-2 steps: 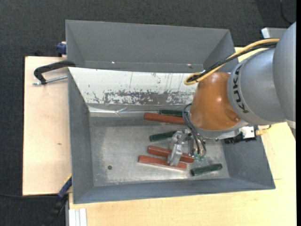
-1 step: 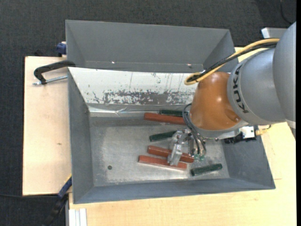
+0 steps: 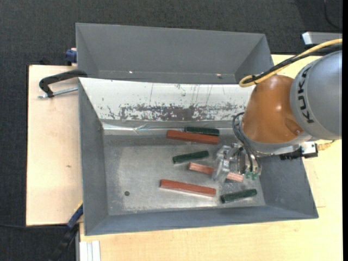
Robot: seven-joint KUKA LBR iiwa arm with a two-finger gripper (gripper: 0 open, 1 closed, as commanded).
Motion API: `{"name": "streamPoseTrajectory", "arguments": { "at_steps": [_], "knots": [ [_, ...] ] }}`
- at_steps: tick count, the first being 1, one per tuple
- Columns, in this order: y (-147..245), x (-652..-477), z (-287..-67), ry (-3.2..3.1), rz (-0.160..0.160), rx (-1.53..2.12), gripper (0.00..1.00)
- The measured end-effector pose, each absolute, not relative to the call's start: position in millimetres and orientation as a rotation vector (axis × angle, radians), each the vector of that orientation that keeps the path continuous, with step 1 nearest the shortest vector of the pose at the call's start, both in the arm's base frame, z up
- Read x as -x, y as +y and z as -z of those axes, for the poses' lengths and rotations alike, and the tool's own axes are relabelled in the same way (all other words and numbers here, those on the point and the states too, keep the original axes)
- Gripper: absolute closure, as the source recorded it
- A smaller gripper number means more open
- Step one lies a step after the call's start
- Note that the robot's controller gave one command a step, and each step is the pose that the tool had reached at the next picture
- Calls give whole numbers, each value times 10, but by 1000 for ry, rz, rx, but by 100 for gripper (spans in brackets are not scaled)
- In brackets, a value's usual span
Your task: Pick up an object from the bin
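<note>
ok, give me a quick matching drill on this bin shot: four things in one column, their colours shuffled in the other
Things:
1. bar in the lower right corner of the bin floor
2. long bar nearest the lower wall
3. short bar just left of the gripper
4. wrist cover on the arm

Colours:
a. orange
b. dark green
c. pink
d. red-brown

Pairs: 1-b, 2-d, 3-c, 4-a
</note>
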State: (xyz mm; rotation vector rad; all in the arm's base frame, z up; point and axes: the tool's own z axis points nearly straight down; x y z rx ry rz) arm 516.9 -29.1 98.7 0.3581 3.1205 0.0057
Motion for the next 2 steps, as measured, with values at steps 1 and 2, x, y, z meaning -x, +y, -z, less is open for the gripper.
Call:
{"name": "streamPoseTrajectory", "arguments": {
  "at_steps": [1, 2],
  "knots": [
    [-470, -5204, -1183, 3100, 4, -464, 100],
    [-89, -5404, -2397, 3118, -2, -346, 100]
  ]
}}
